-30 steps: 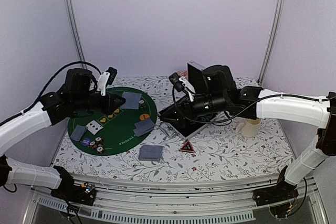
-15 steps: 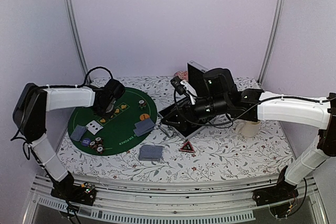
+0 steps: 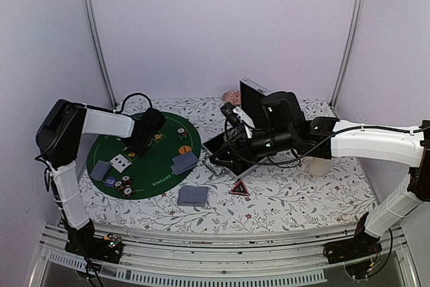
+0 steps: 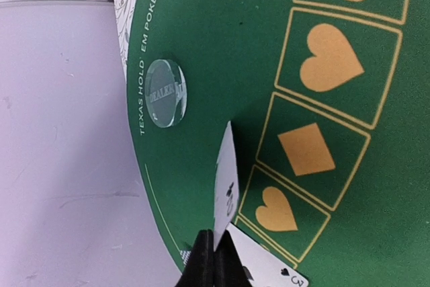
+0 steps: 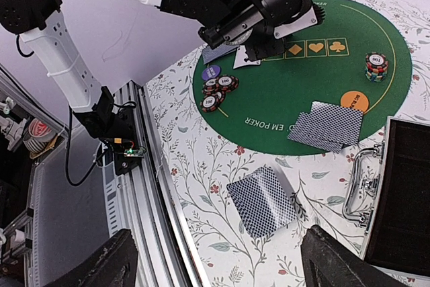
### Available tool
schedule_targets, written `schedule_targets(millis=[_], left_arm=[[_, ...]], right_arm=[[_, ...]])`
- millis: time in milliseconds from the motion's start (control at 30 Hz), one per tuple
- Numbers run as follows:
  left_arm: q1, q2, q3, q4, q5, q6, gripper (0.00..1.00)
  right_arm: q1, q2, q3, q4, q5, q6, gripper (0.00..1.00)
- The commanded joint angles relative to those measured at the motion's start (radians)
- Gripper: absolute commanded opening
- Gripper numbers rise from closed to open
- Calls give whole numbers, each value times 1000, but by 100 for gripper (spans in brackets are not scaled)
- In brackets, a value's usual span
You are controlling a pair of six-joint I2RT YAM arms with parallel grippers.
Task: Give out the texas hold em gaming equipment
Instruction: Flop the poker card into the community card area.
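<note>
My left gripper [image 3: 138, 146] is low over the left part of the green poker mat [image 3: 161, 173]. It [image 4: 209, 250] is shut on a white-faced playing card [image 4: 226, 176] held on edge. A face-up three of spades [image 4: 272, 268] lies beside it, and a clear dealer puck [image 4: 166, 92] lies further along the mat. My right gripper [image 5: 220, 243] is open and empty, high above the grey-backed deck [image 5: 263, 199]. Two grey-backed cards [image 5: 327, 126], the orange button [image 5: 354, 101], a chip stack [image 5: 376, 65] and loose chips [image 5: 218, 89] lie on the mat.
The open silver case [image 3: 232, 156] stands right of the mat, under my right arm. A red triangle [image 3: 238, 189] lies in front of it. The cream mug [image 3: 321, 164] is further right. The deck [image 3: 193, 195] lies on the flowered tablecloth, and the table's near rail [image 5: 134, 186] is close.
My left arm has folded back and its gripper has come down to the mat's left part. The grey-backed cards at the mat's back no longer show there. My right arm shifted slightly.
</note>
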Motion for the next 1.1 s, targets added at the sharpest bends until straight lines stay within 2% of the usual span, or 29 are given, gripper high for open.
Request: schedule_targets(millis=[0, 100, 333, 1067], left_arm=[[9, 9, -28, 18, 66, 8, 0], [4, 15, -28, -10, 120, -18, 0], [3, 75, -10, -73, 148, -59, 0], [-30, 57, -49, -104, 217, -79, 0]], right_arm=[[-1, -30, -7, 13, 8, -7, 86], [0, -29, -7, 14, 7, -7, 86], [0, -34, -10, 14, 10, -2, 86], [0, -33, -5, 12, 8, -4, 87]])
